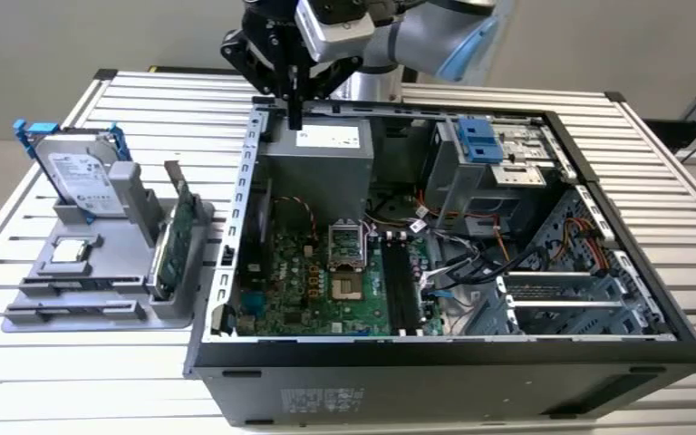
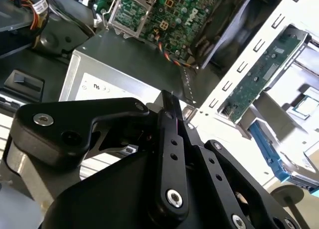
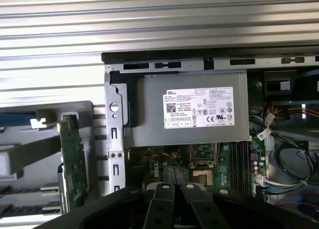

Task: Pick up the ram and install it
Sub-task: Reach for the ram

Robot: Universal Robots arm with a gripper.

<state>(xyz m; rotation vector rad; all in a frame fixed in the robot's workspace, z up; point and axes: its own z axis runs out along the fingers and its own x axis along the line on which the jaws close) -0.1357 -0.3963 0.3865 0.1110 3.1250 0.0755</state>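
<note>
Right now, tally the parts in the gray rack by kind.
Hard drive: 1
Green circuit board: 1
Square chip: 1
RAM stick: 2
Total: 5 told apart; the thin strip rising beside the board may be a separate part.

A printed white label [image 3: 198, 108] marks the power supply [image 3: 149, 126].

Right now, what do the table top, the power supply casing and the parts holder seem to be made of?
The table top looks like ribbed silvery metal, likely aluminium, judging by its bright slats. The power supply casing looks like dull grey sheet metal with folded edges. The parts holder is matte grey, probably plastic, with moulded slots.
</note>
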